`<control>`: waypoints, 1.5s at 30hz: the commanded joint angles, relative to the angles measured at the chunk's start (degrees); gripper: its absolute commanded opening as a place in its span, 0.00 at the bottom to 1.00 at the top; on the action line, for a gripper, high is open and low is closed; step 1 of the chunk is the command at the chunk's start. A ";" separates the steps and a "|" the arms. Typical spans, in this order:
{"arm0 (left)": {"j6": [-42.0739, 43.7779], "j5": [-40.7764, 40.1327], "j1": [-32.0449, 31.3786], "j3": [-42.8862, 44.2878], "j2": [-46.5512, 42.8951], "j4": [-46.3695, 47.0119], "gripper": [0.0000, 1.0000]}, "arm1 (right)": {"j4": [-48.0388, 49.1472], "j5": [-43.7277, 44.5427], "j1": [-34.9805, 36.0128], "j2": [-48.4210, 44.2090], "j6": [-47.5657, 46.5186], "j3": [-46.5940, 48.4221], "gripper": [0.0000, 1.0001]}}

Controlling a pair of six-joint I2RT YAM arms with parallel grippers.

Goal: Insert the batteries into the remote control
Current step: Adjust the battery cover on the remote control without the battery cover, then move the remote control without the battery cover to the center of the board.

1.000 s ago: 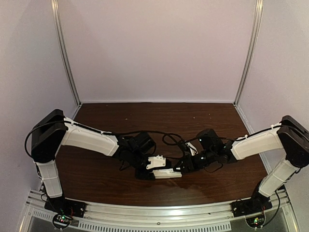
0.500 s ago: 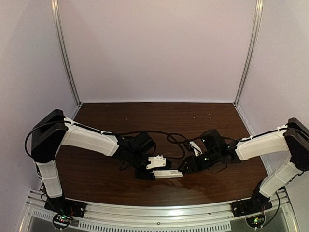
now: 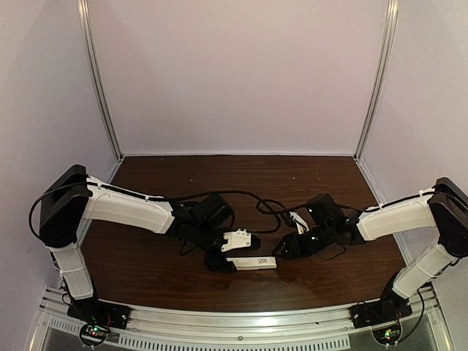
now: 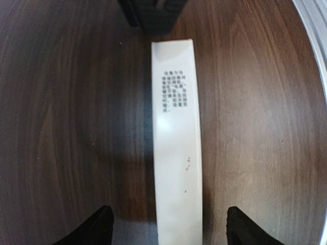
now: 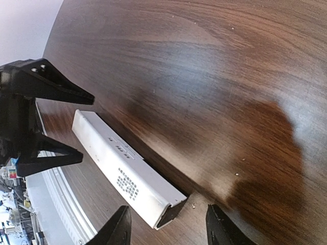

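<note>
The remote control [image 3: 256,262] lies flat on the dark wooden table, printed back side up. In the left wrist view it [image 4: 176,153] runs lengthwise between my open left gripper [image 4: 168,220], whose fingers stand wide on either side of its near end without touching it. My right gripper [image 5: 168,217] is open and empty just off the remote's [image 5: 122,168] other end, which shows a dark open face [image 5: 178,212]. In the top view the left gripper [image 3: 221,262] and the right gripper [image 3: 285,252] face each other across the remote. No batteries show in any view.
Black cables [image 3: 256,208] loop on the table behind both wrists. The metal rail [image 3: 234,322] runs along the near edge, close to the remote. The enclosure's pale walls stand at the back and sides.
My right gripper has drawn back a little to the right, away from the remote's end. The left arm has shifted slightly. The remote has hardly moved.
</note>
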 commanded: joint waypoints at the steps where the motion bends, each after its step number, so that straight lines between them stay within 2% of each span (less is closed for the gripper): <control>1: -2.36 -1.06 0.43 -0.71 -5.80 2.44 0.84 | 0.10 -1.47 -0.65 0.42 -1.12 -0.67 0.54; 2: -2.69 -1.39 0.42 -0.89 -6.59 2.68 0.88 | -0.07 -1.39 -0.65 -0.20 -1.63 -0.49 0.54; 3: -3.24 -1.74 0.46 -1.14 -7.44 2.95 0.96 | -0.60 -1.04 -0.65 -0.84 -2.45 -0.07 0.55; 4: -4.02 -2.17 0.53 -1.54 -8.43 3.48 0.97 | -1.57 -0.58 -0.60 -1.79 -3.87 0.58 0.55; 10: -15.56 -6.12 3.07 -9.05 -19.60 12.22 0.97 | -6.15 6.04 -0.65 -9.51 -11.75 3.24 0.61; 12: -21.62 -10.92 3.49 -11.81 -24.23 14.75 0.97 | -6.77 7.96 -0.65 -11.33 -14.40 3.84 0.68; 13: -26.14 -16.73 3.51 -12.58 -25.98 14.90 0.97 | -7.18 8.05 -0.58 -12.01 -16.25 4.34 0.73; 15: -32.71 -22.07 3.71 -13.50 -28.81 13.28 0.98 | -7.06 6.34 -0.64 -13.63 -18.76 5.18 0.80; 16: -34.76 -22.20 4.18 -13.83 -29.74 12.18 0.97 | -5.72 5.29 -0.60 -14.44 -19.29 5.20 0.86; 17: -35.95 -21.25 4.60 -14.40 -30.90 11.61 0.97 | -4.18 4.84 -0.64 -15.31 -18.80 5.15 0.96; 18: -37.42 -20.92 4.84 -15.54 -32.41 11.86 0.98 | -2.77 4.33 -0.64 -15.97 -18.71 5.31 0.99; 21: -43.58 -18.48 6.28 -20.92 -39.18 15.45 0.97 | -1.24 3.84 -0.65 -16.21 -19.62 7.35 1.00; 23: -47.83 -18.62 7.15 -23.94 -43.07 16.85 0.97 | -3.63 3.35 -0.65 -14.46 -22.88 10.52 1.00; 26: -51.69 -17.29 8.48 -27.06 -47.20 16.76 0.97 | -14.16 0.82 1.09 -8.33 -31.69 18.21 1.00; 28: -54.53 -17.45 9.20 -28.56 -49.00 15.81 0.97 | -22.67 6.00 5.17 -4.22 -37.93 21.96 0.97; 30: -56.00 -15.74 9.95 -29.98 -50.03 15.81 0.97 | -27.15 11.16 8.88 -0.11 -41.81 24.47 0.93; 36: -59.47 -9.76 10.81 -31.11 -47.58 15.96 0.97 | -28.51 14.93 13.59 7.80 -46.30 26.74 0.85; 41: -63.27 -5.29 12.11 -31.91 -44.15 17.55 0.87 | -29.54 17.83 14.89 12.75 -48.73 29.24 0.81; 45: -65.34 -4.84 12.78 -32.46 -42.80 17.66 0.85 | -30.02 16.84 15.22 15.41 -50.14 30.59 0.78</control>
